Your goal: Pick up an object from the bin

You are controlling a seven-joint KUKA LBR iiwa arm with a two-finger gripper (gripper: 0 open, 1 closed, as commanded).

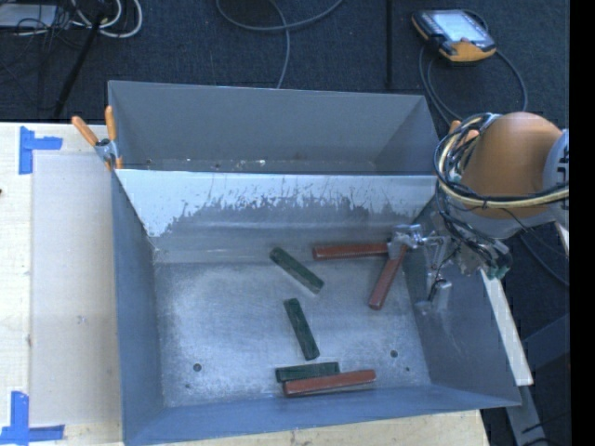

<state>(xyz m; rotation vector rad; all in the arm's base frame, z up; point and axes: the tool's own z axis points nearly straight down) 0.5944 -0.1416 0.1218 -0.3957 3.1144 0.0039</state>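
1. The gripper (423, 266) hangs at the right side of the bin (279, 137), close to the right wall; its two metal tips stand apart with nothing between them, so it is open and empty.
2. Nearest to it is a tilted red-brown bar (385, 282), leaning from upper right to lower left on the floor; its upper end lies just beside the gripper's left tip, though I cannot tell if they touch.
3. A level red-brown bar (349, 250) lies along the back of the floor, its right end meeting the tilted one near that same tip.
4. Well apart to the left lie a slanted green bar (297, 269) and an upright green bar (301, 329); at the front a short green bar (307, 372) and a front red-brown bar (330, 383) lie side by side.
5. The tilted bar looks stiff, light and straight-edged, probably smooth-faced; it should neither bend nor crush, but may slide or swing if pinched near an end.
6. The best hold, I judge, is across its narrow width near the middle, clear of the level bar; the near wall leaves little room on the right.
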